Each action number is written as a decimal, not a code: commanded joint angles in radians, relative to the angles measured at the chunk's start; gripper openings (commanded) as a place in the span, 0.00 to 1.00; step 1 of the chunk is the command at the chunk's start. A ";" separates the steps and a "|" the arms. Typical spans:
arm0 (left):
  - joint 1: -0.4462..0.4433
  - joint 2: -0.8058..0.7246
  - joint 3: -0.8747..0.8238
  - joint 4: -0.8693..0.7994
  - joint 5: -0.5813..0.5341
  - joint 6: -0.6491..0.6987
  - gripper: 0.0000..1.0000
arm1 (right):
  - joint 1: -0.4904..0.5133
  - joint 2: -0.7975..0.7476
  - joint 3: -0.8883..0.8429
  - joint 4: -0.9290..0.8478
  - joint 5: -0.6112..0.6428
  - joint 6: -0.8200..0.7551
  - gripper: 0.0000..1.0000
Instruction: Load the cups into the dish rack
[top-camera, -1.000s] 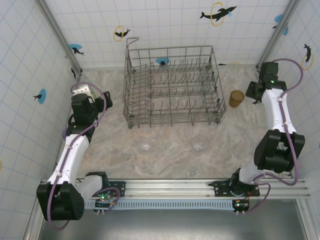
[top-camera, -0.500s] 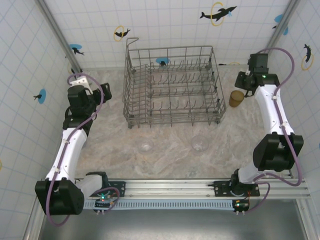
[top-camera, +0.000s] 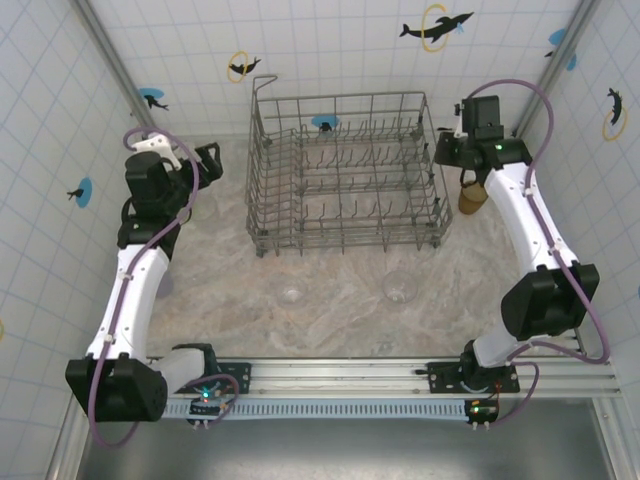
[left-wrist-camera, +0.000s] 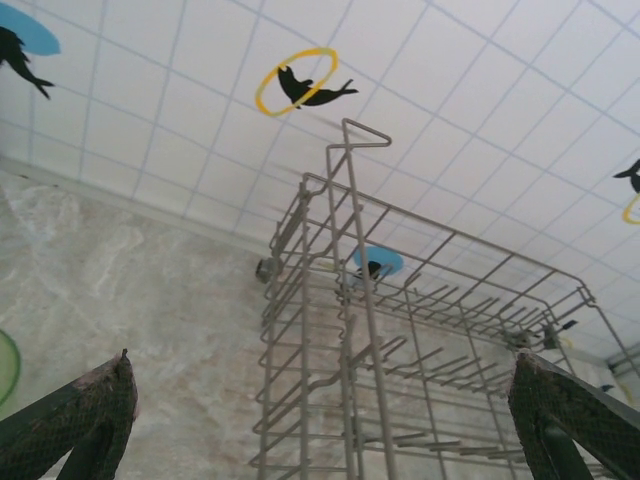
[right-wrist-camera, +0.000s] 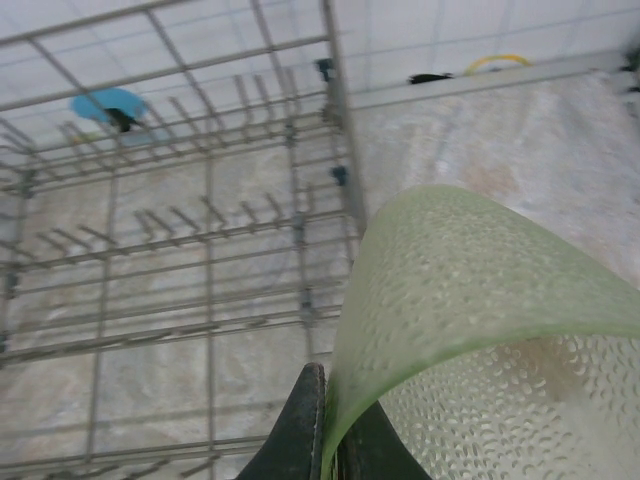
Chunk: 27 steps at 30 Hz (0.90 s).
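Observation:
The grey wire dish rack (top-camera: 345, 175) stands at the back middle of the table with no cups in it. My right gripper (top-camera: 452, 150) hovers at the rack's right wall, shut on the rim of a pale green dimpled cup (right-wrist-camera: 480, 330); the rack (right-wrist-camera: 200, 250) lies just to its left. An amber cup (top-camera: 472, 197) stands right of the rack, partly under that arm. Two clear cups (top-camera: 291, 292) (top-camera: 400, 288) sit in front of the rack. My left gripper (top-camera: 203, 160) is left of the rack, its fingers (left-wrist-camera: 80, 420) wide open and holding nothing, facing the rack (left-wrist-camera: 400, 380).
A green curved rim (left-wrist-camera: 5, 365) peeks in at the left edge of the left wrist view. Tiled walls with fish stickers close in the back and sides. The marbled tabletop (top-camera: 340, 320) stretches in front of the rack to the rail at the arm bases.
My right arm swung left from the right wall to the rack's right side, passing over the amber cup. The left gripper rose and shifted slightly back, staying beside the rack.

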 joint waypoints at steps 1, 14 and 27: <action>-0.014 0.030 0.032 0.018 0.059 -0.046 0.98 | 0.026 -0.025 0.009 0.089 -0.121 0.019 0.00; -0.145 0.134 0.095 0.078 0.030 -0.076 0.98 | 0.065 -0.086 -0.213 0.379 -0.354 0.169 0.00; -0.238 0.240 0.181 0.156 0.070 -0.153 0.98 | 0.097 -0.105 -0.373 0.728 -0.550 0.306 0.00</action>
